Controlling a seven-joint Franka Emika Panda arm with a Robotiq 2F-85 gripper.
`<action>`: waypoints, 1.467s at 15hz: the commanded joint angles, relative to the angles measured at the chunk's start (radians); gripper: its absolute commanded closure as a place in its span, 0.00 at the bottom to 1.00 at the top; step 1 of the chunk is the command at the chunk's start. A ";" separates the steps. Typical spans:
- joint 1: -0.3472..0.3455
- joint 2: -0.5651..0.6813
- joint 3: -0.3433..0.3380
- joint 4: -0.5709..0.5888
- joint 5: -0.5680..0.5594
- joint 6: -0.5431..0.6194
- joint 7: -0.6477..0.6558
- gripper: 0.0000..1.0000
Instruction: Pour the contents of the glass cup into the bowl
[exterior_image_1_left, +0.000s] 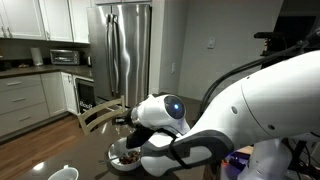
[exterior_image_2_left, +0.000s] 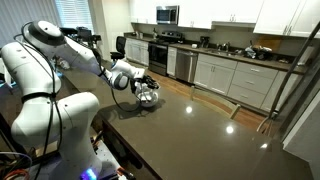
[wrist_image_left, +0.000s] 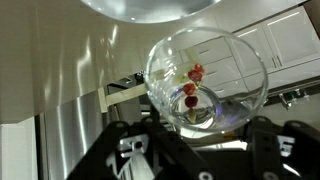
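Far left in an exterior view, a small white cup (exterior_image_1_left: 62, 173) stands by itself on the dark table (exterior_image_2_left: 200, 130), well apart from the rest. Moving right, the bowl (exterior_image_1_left: 122, 158) sits on the table top. The gripper (wrist_image_left: 198, 130) hangs just above the bowl, its fingers (wrist_image_left: 125, 150) pressed in on either side of the glass cup (wrist_image_left: 205, 80). In the wrist view the glass is tipped well off upright. Its long axis runs almost straight along the camera's line, so I see a round end, and it leans toward the bowl's white rim at the top edge. A few of the contents (wrist_image_left: 189, 88), reddish bits, lie inside the glass. Farther right, the robot's white arm (exterior_image_1_left: 260, 100) fills that exterior view.
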 joint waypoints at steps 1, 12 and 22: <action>-0.034 -0.031 0.006 0.011 0.006 -0.043 0.016 0.58; -0.095 -0.023 -0.006 0.023 0.000 -0.114 0.081 0.33; -0.152 -0.059 -0.022 0.046 0.011 -0.255 0.143 0.58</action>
